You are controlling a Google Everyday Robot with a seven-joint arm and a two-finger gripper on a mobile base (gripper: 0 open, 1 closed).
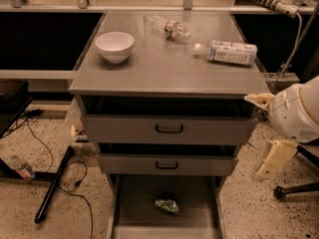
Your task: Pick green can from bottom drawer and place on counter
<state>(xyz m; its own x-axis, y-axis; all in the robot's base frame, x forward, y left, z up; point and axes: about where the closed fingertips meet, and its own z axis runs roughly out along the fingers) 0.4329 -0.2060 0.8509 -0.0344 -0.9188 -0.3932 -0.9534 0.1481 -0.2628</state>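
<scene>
The green can [167, 206] lies on its side on the floor of the open bottom drawer [134, 203], near the middle. The counter [164, 66] is the grey cabinet top above it. My gripper [265, 129] hangs at the right of the cabinet, level with the upper drawer fronts and well above and to the right of the can. Its two cream fingers [272, 157] are spread apart with nothing between them.
On the counter are a white bowl [114, 46] at the left, a clear bottle [169, 28] at the back and a labelled bottle [228, 52] at the right. Two upper drawers [169, 129] are slightly pulled out. Cables and a black bar [54, 184] lie on the floor at left.
</scene>
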